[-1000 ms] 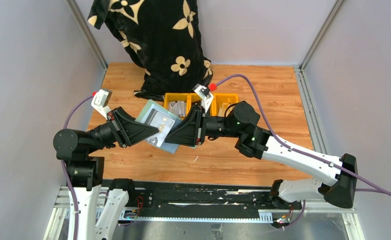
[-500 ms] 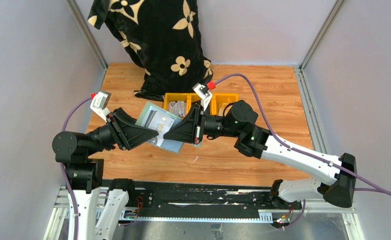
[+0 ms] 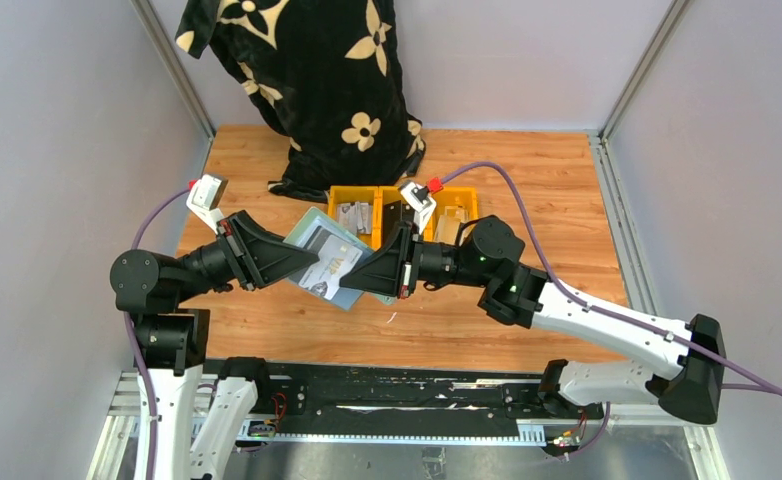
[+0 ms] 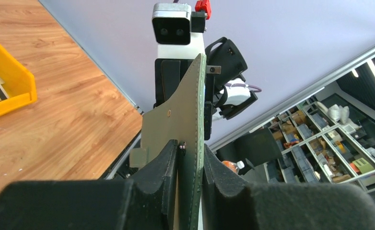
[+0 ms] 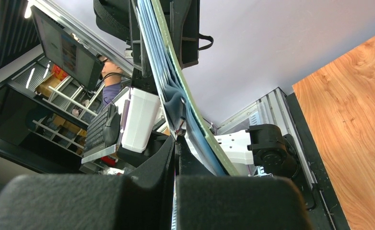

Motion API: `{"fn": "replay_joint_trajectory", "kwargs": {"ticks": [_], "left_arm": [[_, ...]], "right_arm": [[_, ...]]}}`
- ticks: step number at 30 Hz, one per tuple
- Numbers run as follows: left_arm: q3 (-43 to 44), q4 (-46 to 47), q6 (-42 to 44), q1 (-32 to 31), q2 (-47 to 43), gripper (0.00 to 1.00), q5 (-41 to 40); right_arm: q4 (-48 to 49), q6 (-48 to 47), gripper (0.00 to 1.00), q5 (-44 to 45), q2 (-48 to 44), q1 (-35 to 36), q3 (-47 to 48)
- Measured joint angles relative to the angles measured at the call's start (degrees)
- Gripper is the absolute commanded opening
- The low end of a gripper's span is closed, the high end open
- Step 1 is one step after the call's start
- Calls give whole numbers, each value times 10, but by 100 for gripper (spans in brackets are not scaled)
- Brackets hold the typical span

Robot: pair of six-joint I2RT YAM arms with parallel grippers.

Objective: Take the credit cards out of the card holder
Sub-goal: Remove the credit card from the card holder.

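Note:
The card holder (image 3: 307, 228) is open, sage-green outside and pale blue-grey inside, and is held above the table. My left gripper (image 3: 302, 262) is shut on its left edge. In the left wrist view the holder (image 4: 193, 110) stands edge-on between the fingers of that gripper (image 4: 191, 155). My right gripper (image 3: 355, 281) is shut on a grey credit card (image 3: 335, 265) that sticks partly out of a pocket. In the right wrist view the right gripper (image 5: 175, 146) pinches the thin card edge beside the holder (image 5: 195, 122). I see no other cards outside the holder.
Three yellow bins (image 3: 356, 195) (image 3: 459, 196) with small items stand behind the grippers. A black cloth bag with cream flowers (image 3: 307, 80) stands at the back left. Grey walls close in both sides.
My right gripper has moved down a little. The left gripper and holder shifted slightly.

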Motion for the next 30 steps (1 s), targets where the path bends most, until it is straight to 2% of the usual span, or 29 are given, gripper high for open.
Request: {"fn": "replay_joint_trajectory", "kwargs": {"ticks": [9, 15, 18, 24, 30], "left_arm": [[1, 3, -1, 0, 0, 1, -3], [31, -38, 39, 0, 9, 0, -13], [61, -79, 87, 0, 17, 0, -23], [126, -203, 236, 0, 35, 0, -67], [189, -351, 400, -1, 64, 0, -177]], "right_arm": [[33, 8, 0, 6, -18, 0, -27], [35, 9, 0, 10, -29, -2, -38], [23, 6, 0, 13, -44, -7, -44], [-17, 2, 0, 14, -81, -34, -58], [-95, -14, 0, 5, -95, -99, -56]]}}
